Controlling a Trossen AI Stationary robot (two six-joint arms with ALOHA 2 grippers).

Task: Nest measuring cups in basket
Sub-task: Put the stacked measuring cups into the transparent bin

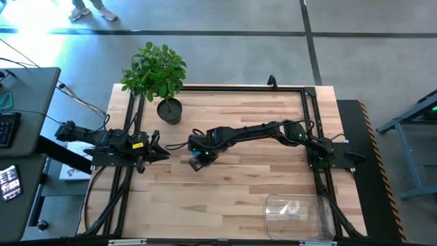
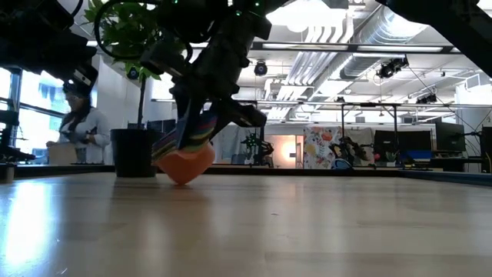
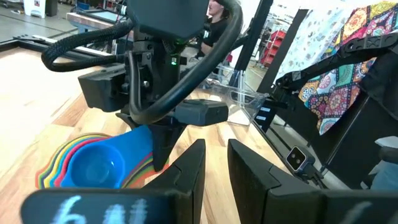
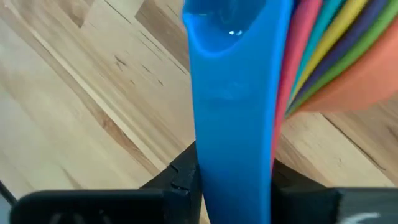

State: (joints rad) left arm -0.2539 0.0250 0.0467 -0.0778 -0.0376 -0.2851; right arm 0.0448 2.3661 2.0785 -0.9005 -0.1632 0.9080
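The right gripper (image 1: 199, 161) is down over the middle-left of the table, and its fingers are pinched on the handles of the measuring cups (image 2: 184, 158), the blue handle (image 4: 235, 112) running straight between them in the right wrist view. The cups sit nested in one stack, blue bowl on top with pink, yellow, green, purple and orange rims fanned beneath it in the left wrist view (image 3: 93, 165). From the low camera the orange bottom cup (image 2: 187, 165) is tilted, its rounded underside at or just above the wood; whether it touches I cannot tell. The right arm (image 1: 266, 131) stretches in from its base on the right side. Just left of the stack waits the left gripper (image 1: 156, 147), fingers nearly closed and holding nothing, pointed at the cups. Behind them, on the far left part of the table, stands the dark plant pot (image 1: 169, 110) with its leafy plant (image 1: 154, 70). The basket (image 1: 300, 214), clear plastic, sits well apart at the near right corner of the table (image 1: 232, 191). Beyond the table a person (image 2: 77, 127) shows in the low view, at left.
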